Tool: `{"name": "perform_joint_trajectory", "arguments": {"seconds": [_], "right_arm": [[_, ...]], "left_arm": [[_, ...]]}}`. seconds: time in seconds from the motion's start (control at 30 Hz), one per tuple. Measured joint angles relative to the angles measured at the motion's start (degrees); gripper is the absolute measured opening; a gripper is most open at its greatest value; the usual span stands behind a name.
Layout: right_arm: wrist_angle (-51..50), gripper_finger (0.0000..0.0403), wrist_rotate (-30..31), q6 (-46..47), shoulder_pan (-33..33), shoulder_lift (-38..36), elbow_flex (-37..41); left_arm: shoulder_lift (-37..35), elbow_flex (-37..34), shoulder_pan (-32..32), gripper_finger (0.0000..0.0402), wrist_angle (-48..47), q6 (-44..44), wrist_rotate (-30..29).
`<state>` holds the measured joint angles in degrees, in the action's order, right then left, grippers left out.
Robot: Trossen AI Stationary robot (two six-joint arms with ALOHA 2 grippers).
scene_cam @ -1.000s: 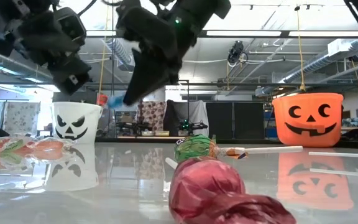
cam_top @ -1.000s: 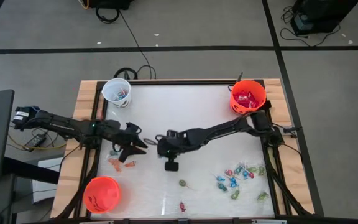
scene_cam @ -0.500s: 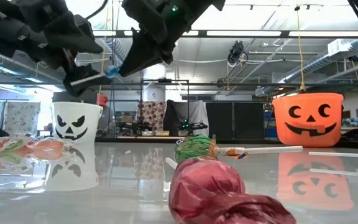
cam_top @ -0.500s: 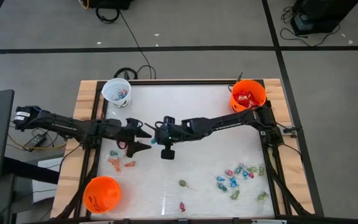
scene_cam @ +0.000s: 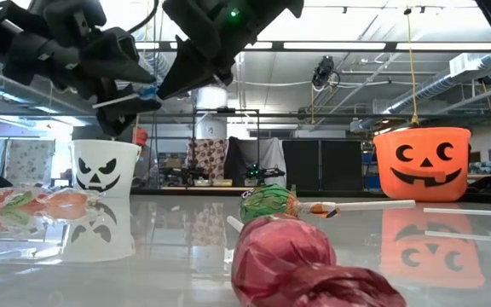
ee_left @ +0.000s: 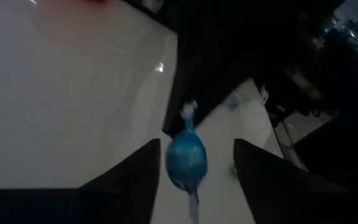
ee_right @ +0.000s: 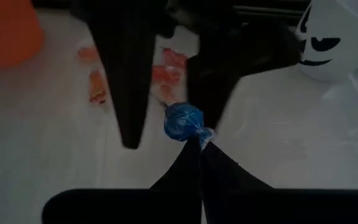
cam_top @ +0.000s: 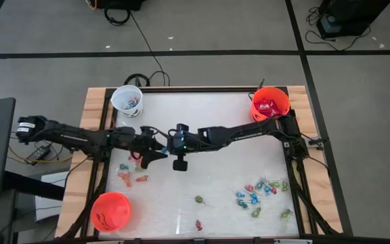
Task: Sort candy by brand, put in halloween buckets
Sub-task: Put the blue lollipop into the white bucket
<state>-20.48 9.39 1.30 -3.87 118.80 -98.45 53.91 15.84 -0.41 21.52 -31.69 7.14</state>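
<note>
A blue-wrapped lollipop (ee_right: 182, 121) hangs in the air above the table's left middle. My right gripper (ee_right: 199, 149) is shut on it. My left gripper (ee_left: 196, 146) is open and faces the right one. Its two fingers stand on either side of the lollipop's blue head (ee_left: 186, 158) without touching it, and the white stick (scene_cam: 113, 101) points back between them. A white bucket (cam_top: 127, 99) stands at the far left, an orange bucket (cam_top: 270, 105) at the far right, and another orange bucket (cam_top: 111, 211) at the near left. My right gripper pinches the twisted wrapper end (ee_right: 205, 135) of the lollipop's head between its two fingertips, on the side away from the stick. The fingers come slanting down from the table's right. The lollipop is lifted clear and lies about level, stick toward my left gripper.
Several blue, green and red wrapped sweets (cam_top: 259, 193) lie at the near right. Orange pieces (cam_top: 131, 175) lie below my left gripper. A green lollipop (cam_top: 199, 200) and a red one (cam_top: 198, 224) lie near the front edge. Red packets fill the far-right bucket.
My right gripper has risen and gone toward the table's far side with the blue lollipop. My left gripper has come toward the right and tipped, so its fingers now flank the lollipop's head and stick.
</note>
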Motion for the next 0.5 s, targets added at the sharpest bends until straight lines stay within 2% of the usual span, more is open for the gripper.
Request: {"name": "perform_joint_trajectory", "arguments": {"seconds": [0.07,0.5], "right_arm": [[0.5,0.0,-0.2,0.0,0.3,0.0,0.0],[0.6,0.0002,-1.3,-1.0,1.3,0.0,0.0]], "left_arm": [[0.8,0.0,0.2,0.0175,-0.2,-0.1,1.3],[1.2,0.0,2.0,0.002,0.6,-1.9,0.5]]}}
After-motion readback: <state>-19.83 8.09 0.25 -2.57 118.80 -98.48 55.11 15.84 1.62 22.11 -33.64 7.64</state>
